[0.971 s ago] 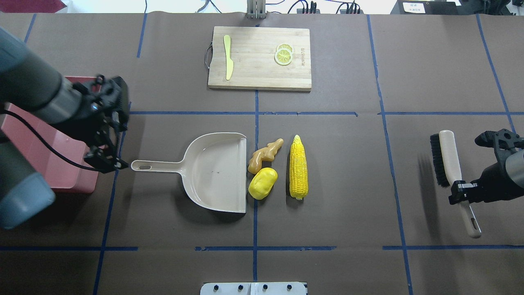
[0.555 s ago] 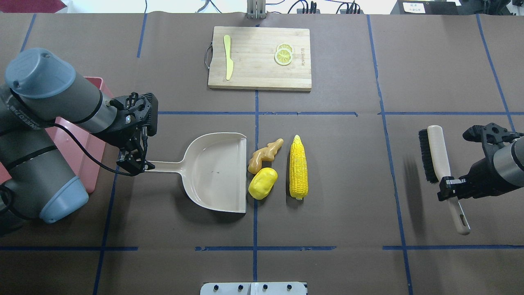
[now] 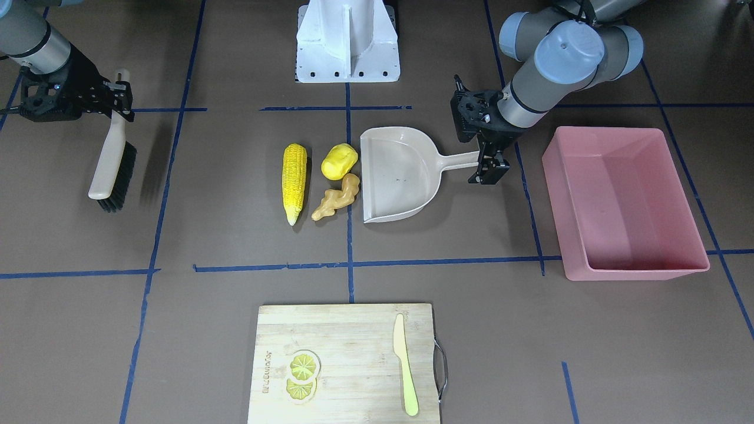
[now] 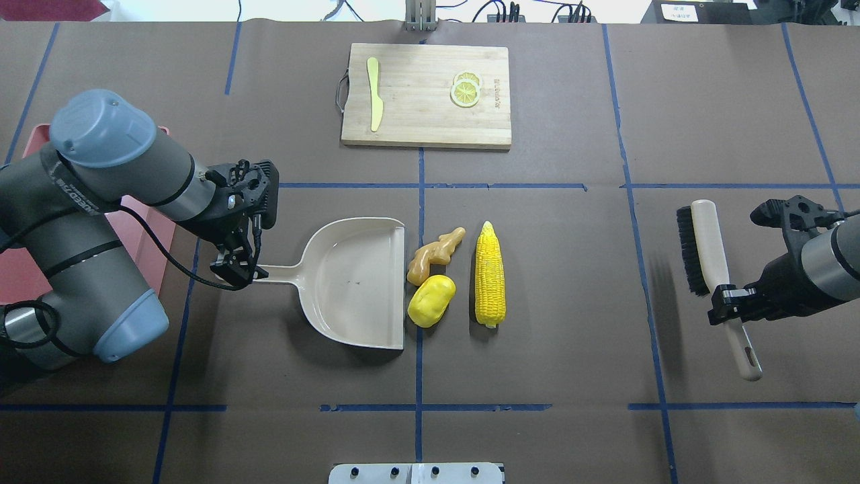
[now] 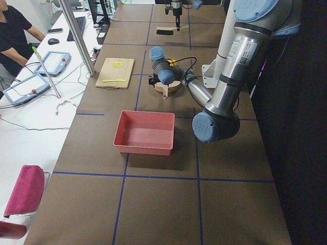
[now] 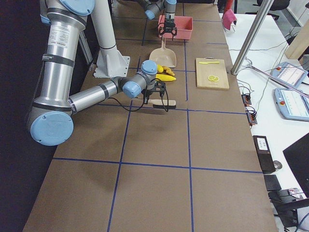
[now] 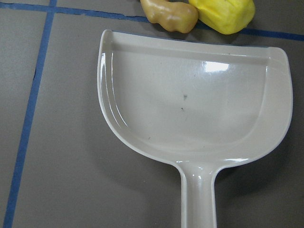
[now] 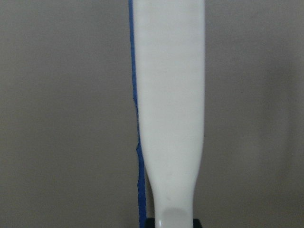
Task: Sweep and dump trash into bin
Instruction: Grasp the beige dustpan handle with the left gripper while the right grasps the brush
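The corn cob (image 4: 490, 275), the yellow potato-like lump (image 4: 431, 300) and the tan ginger root (image 4: 433, 255) lie just right of the open mouth of the beige dustpan (image 4: 356, 282). My left gripper (image 4: 238, 265) is open, its fingers still above the dustpan handle (image 3: 465, 159), coming down to it. The left wrist view shows the pan (image 7: 190, 104) with the ginger (image 7: 171, 14) and the lump (image 7: 223, 14) beyond its lip. My right gripper (image 4: 729, 312) is shut on the handle of a black-bristled brush (image 4: 705, 249), held above the table at the right. The pink bin (image 3: 612, 274) stands left of the dustpan, partly hidden by my left arm in the overhead view.
A wooden cutting board (image 4: 416, 101) at the far middle carries a pale yellow knife (image 4: 374, 94) and lemon slices (image 4: 465, 89). Blue tape lines cross the brown table cover. The robot base plate (image 3: 347, 59) is at the near edge.
My left arm has swung right from over the bin to the dustpan handle. My right gripper has carried the brush a little left and farther from the robot.
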Robot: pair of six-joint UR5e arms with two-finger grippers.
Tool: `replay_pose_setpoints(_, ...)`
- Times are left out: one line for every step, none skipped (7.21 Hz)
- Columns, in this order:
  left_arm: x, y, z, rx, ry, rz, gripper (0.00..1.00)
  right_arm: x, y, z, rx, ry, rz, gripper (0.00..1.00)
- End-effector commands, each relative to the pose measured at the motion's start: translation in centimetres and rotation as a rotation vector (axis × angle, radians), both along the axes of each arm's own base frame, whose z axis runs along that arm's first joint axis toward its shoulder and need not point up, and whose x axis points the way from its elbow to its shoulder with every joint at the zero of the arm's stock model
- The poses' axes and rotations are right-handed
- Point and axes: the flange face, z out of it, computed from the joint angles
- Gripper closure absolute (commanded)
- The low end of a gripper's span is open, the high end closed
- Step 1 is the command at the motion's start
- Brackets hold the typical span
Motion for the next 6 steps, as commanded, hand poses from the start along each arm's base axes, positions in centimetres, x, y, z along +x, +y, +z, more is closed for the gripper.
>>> replay_pose_setpoints(2.0, 1.1, 1.3, -0.004, -0.030, 0.022, 0.00, -0.1, -0.1, -0.2, 0.003, -0.003, 0.001, 1.00)
replay_pose_setpoints(2.7, 0.7, 2.6, 0.001, -0.062, 0.001, 0.00, 0.2, -0.3, -0.2, 0.004, -0.005, 0.007, 1.00)
replay_pose_setpoints(3.1, 1.0, 2.8, 0.000, -0.067, 0.007, 0.00, 0.3, -0.3, -0.2, 0.004, -0.005, 0.009, 1.00)
replay_pose_setpoints(3.4, 1.3, 3.1, -0.005, -0.075, 0.014, 0.00, 0.2, -0.3, -0.3, 0.005, -0.006, 0.007, 1.00)
replay_pose_setpoints(3.7, 1.8, 3.6, -0.013, -0.082, 0.022, 0.00, 0.2, -0.3, -0.4, 0.005, -0.007, 0.010, 1.00)
replay_pose_setpoints(3.9, 1.9, 3.8, -0.020, -0.087, 0.021, 0.00, 0.2, -0.4, -0.4, 0.006, -0.007, 0.009, 1.00)
